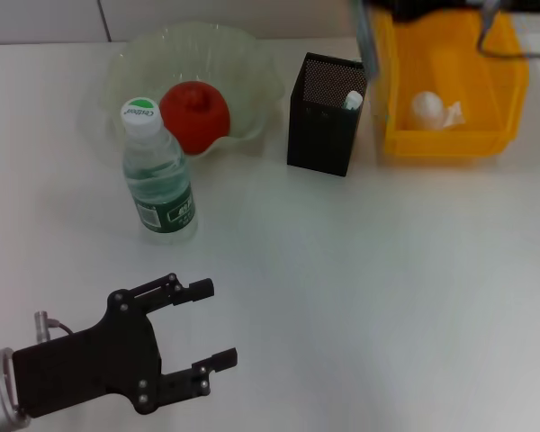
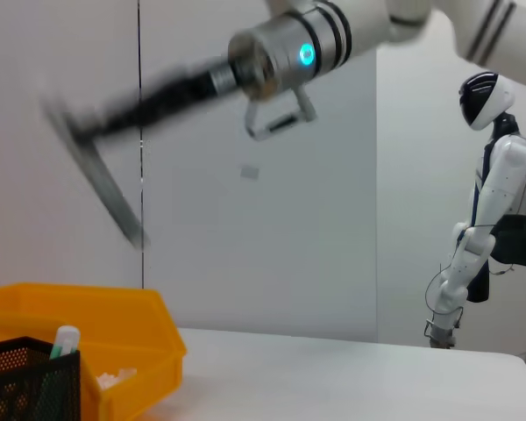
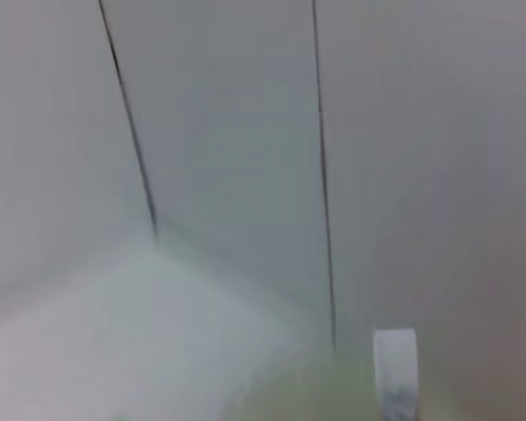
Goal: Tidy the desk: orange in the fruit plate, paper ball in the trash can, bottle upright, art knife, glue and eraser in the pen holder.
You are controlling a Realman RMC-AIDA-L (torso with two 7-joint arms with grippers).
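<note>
- bottle (image 1: 158, 175): clear glossy plastic
- fruit plate (image 1: 252, 67): translucent plastic, glossy
- pen holder (image 1: 322, 117): black metal mesh, matt
- trash can (image 1: 450, 135): smooth yellow plastic
- paper ball (image 1: 427, 108): crumpled white paper
- table (image 1: 387, 288): smooth, white, matt

A white table (image 1: 369, 297) lies under the left gripper (image 1: 218, 324) and spreads out ahead of it and across to its right. Well beyond the gripper, past the table's far edge, stands a pale wall (image 1: 36, 20) with a dark seam (image 1: 103, 18) running up it. In the left wrist view, a white humanoid figure (image 2: 489, 184) with a dark visor stands beyond the table's far edge, well apart from the gripper, and a small pale plate (image 2: 250, 173) sits on the wall. The right wrist view shows two dark wall seams (image 3: 323, 175) and a blurred white object (image 3: 394, 368) that cannot be made out.
</note>
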